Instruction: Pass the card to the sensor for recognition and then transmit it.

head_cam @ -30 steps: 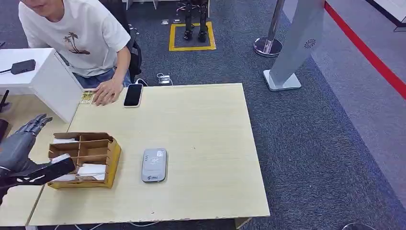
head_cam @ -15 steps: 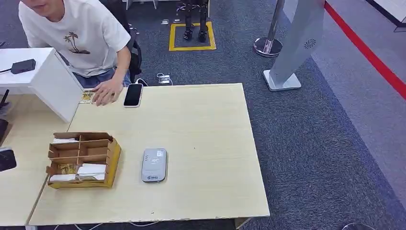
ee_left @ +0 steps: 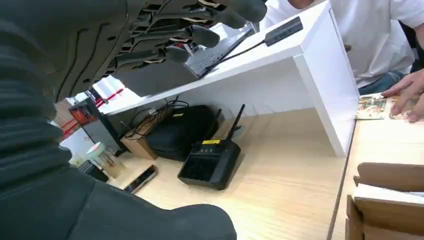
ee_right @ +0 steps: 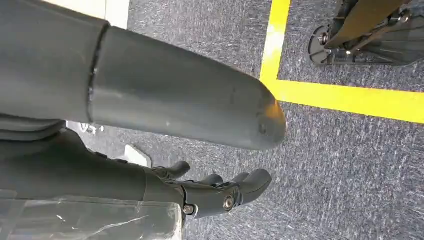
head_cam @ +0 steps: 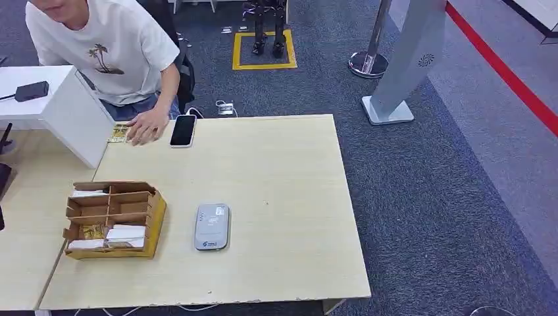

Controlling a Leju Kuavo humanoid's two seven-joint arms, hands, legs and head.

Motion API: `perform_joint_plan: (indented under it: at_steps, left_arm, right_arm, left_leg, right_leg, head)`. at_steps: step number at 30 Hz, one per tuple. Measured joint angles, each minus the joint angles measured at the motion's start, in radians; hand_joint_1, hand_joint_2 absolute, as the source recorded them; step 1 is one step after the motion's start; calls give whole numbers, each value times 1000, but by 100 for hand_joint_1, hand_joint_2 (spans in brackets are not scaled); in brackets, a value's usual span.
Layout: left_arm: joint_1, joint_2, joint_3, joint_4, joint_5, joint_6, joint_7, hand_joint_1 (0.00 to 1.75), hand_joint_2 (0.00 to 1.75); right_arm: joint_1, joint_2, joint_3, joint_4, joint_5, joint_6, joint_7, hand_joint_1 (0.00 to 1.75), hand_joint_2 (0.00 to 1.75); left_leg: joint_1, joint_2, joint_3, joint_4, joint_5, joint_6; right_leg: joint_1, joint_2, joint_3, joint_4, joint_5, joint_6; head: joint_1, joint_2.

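Cards sit in a brown cardboard organizer point(head_cam: 113, 219) near the front left of the tabletop point(head_cam: 276, 197). White ones lie flat in the near compartments point(head_cam: 125, 232), another in the far left one point(head_cam: 87, 193). The grey sensor point(head_cam: 212, 226) lies flat just beside the organizer, toward the robot's right, apart from it.

Left hand point(ee_left: 165, 35), seen in its wrist view: fingers spread and extended, nothing in them, held over the neighbouring desk with its black devices and a white shelf point(ee_left: 320, 85). Well off the organizer, whose corner sits at the frame's edge point(ee_left: 390, 200).

Right hand point(ee_right: 220, 192): hanging over grey carpet with a yellow line point(ee_right: 345, 97), fingers open and extended, nothing held.

Handling judgement: a card is likely thin, light, stiff and smooth, hard to lift off a flat bottom between low dividers. Best bet is to pinch an exposed edge between thumb and finger (a card tilted against a divider would be easier), then keep it flat-faced to the sensor. Slipping is the risk, not breakage.

A person sits at the far side, a hand point(head_cam: 148, 126) resting on the tabletop next to a dark phone point(head_cam: 183, 130).
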State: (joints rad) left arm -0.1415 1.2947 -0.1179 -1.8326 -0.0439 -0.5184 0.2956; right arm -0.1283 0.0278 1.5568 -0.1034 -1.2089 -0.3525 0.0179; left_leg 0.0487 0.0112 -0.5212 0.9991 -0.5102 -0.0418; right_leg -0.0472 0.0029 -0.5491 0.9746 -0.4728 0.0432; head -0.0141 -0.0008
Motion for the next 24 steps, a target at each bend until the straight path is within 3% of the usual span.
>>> perform_joint_plan:
  at_steps: [8, 16, 24]
  left_arm:
    - [7, -68, -36, 27, -90, 27, -48, 0, 175]
    - [-55, -165, -132, 85, -167, 36, -71, 0, 175]
    - [-125, -222, -205, 128, -187, 33, -77, 0, 175]
  right_arm:
    - [-6, 0, 0, -2, 25, 1, 9, 0, 0]
    - [-15, 0, 0, -4, 48, 3, 17, 0, 0]
    - [-24, 0, 0, -5, 66, 2, 24, 0, 0]
  left_leg:
    - [0, 0, 0, 0, 0, 0]
    - [0, 0, 0, 0, 0, 0]
    - [0, 0, 0, 0, 0, 0]
  right_leg:
    - [0, 0, 0, 0, 0, 0]
    - [0, 0, 0, 0, 0, 0]
    - [0, 0, 0, 0, 0, 0]
  head:
    - [0, 0]
    - [0, 0]
    - [0, 0]
